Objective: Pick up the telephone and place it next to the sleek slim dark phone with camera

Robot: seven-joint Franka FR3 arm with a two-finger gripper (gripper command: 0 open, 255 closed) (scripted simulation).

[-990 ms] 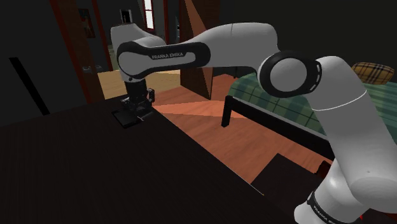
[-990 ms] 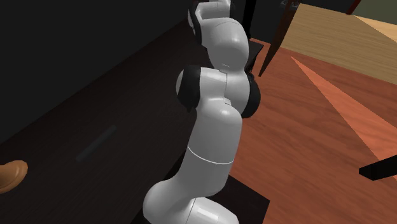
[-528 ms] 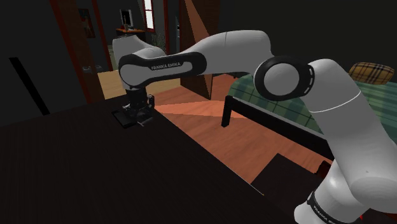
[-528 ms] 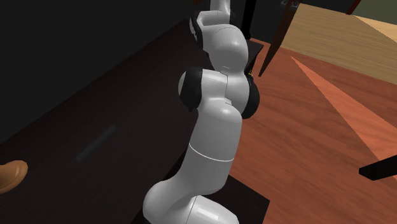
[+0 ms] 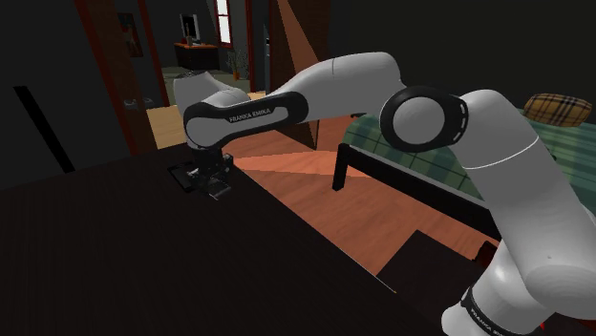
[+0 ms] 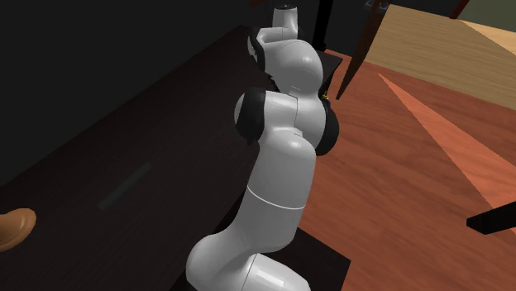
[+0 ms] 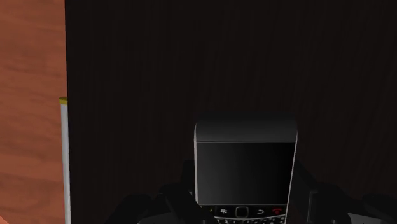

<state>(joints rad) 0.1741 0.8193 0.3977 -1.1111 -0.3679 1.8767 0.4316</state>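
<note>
The telephone (image 7: 245, 165) is a black handset with a dark screen and a small keyboard. It lies flat near the far corner of the dark table (image 5: 143, 258). My gripper (image 5: 215, 183) is low over the telephone (image 5: 183, 175), at its keyboard end. The gripper (image 7: 245, 205) is open, with one black finger (image 7: 181, 198) close beside each long edge of the handset, which rests on the table. A slim dark phone (image 6: 124, 188) lies flat on the table (image 6: 99, 124), far back along it, level with the arm's base.
The table's edge (image 7: 63, 159) runs close beside the gripper, with wooden floor (image 5: 353, 220) below it. A bed with a green plaid cover (image 5: 420, 153) stands beyond the floor strip. A brown object (image 6: 12, 227) sits at the second exterior view's left edge.
The hand has come down onto the telephone and shifted slightly towards the shoulder view's right. The telephone has not moved.
</note>
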